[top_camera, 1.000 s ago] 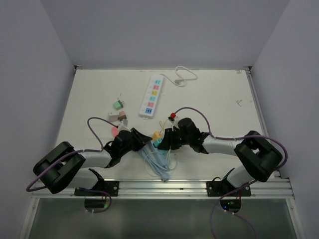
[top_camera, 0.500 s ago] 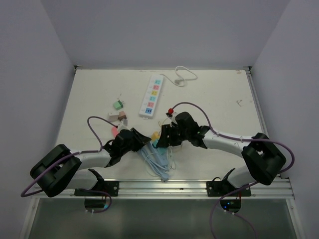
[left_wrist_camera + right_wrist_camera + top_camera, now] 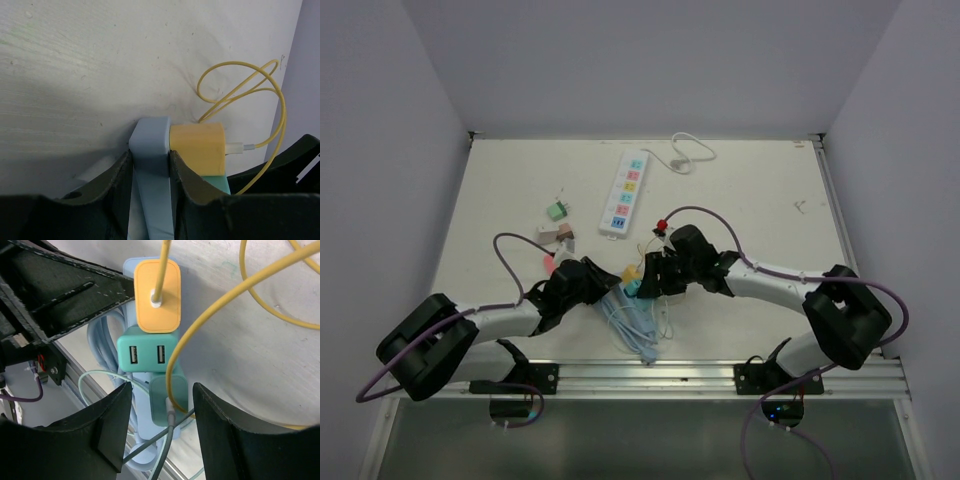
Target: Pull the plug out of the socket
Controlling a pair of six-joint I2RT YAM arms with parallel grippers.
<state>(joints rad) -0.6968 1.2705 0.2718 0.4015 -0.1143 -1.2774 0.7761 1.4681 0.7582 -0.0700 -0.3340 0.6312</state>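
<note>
A light blue power strip (image 3: pixel 131 270) lies near the table's front edge, also seen in the top view (image 3: pixel 623 305) and the left wrist view (image 3: pixel 150 142). Three plugs sit in it: a yellow one (image 3: pixel 157 295) with a yellow cable, a teal USB one (image 3: pixel 146 354), and a darker teal one (image 3: pixel 169 400) with a grey cable. My left gripper (image 3: pixel 150 172) is shut on the strip's end beside the yellow plug (image 3: pixel 197 147). My right gripper (image 3: pixel 162 405) is open, its jaws on either side of the darker teal plug without touching it.
A white power strip (image 3: pixel 624 192) with coloured sockets lies at the back centre, its white cord (image 3: pixel 688 152) coiled behind it. A green adapter (image 3: pixel 556 211) and other small plugs (image 3: pixel 558 235) lie to the left. Blue cable coils (image 3: pixel 635 325) and the metal rail (image 3: pixel 720 375) lie in front.
My right gripper has shifted slightly left and forward over the plugs. My left arm has stayed on the blue strip, hardly moving.
</note>
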